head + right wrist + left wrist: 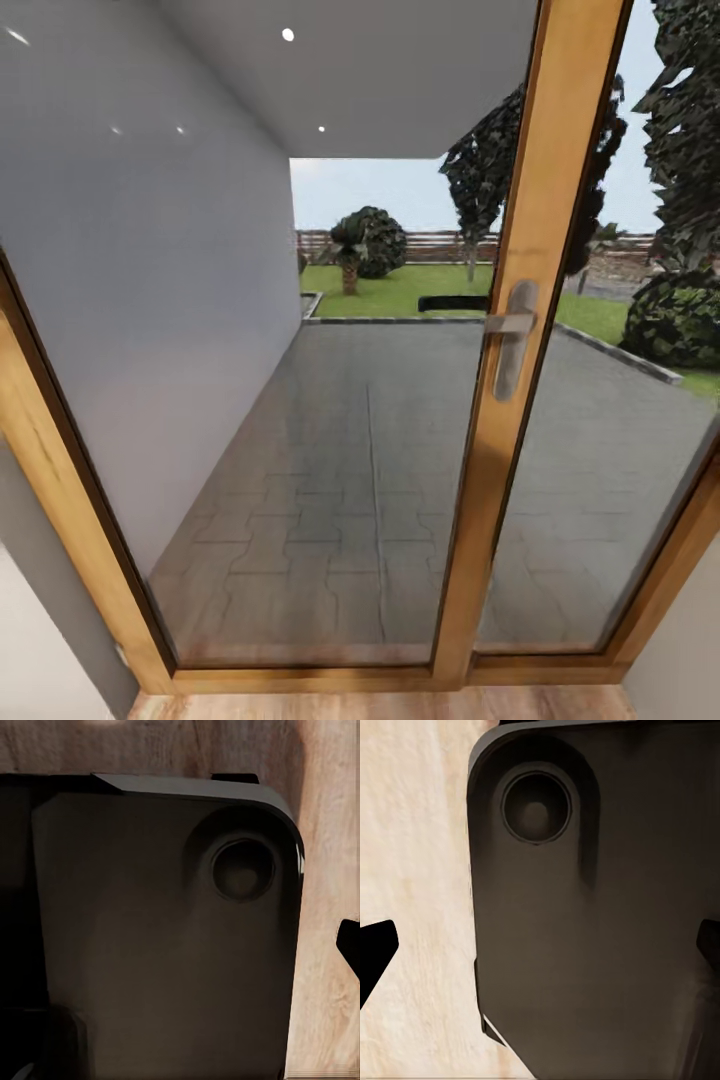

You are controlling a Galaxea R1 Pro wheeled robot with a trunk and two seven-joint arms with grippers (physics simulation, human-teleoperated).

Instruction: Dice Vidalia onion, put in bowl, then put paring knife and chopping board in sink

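While the head camera faces a glazed patio door with a wooden frame (520, 300) and a brushed-metal lever handle (512, 335), none of the kitchen things come into sight: no onion, sink, board, knife or bowl can be placed from here. Through the glass lie a paved terrace (370, 450), a strip of lawn (400, 290), a low fence and some trees; a grey wall (140, 300) runs along the left.

Each wrist camera looks down past a dark rounded panel of the robot's own base, with a round recess in it (536, 806) (241, 868), onto pale wood-plank floor (420, 870) (330, 870). In the left wrist view dark fingertips (375, 949) stand at opposite edges of the picture, so the left gripper looks spread apart. In the right wrist view just one dark tip (351, 945) shows, so I cannot tell how that gripper stands.

The relation that matters, which way the sink lies from either arm, cannot be read here. My judgement is that the robot must first turn away from the door toward the kitchen, and neither arm can yet be called the nearer.
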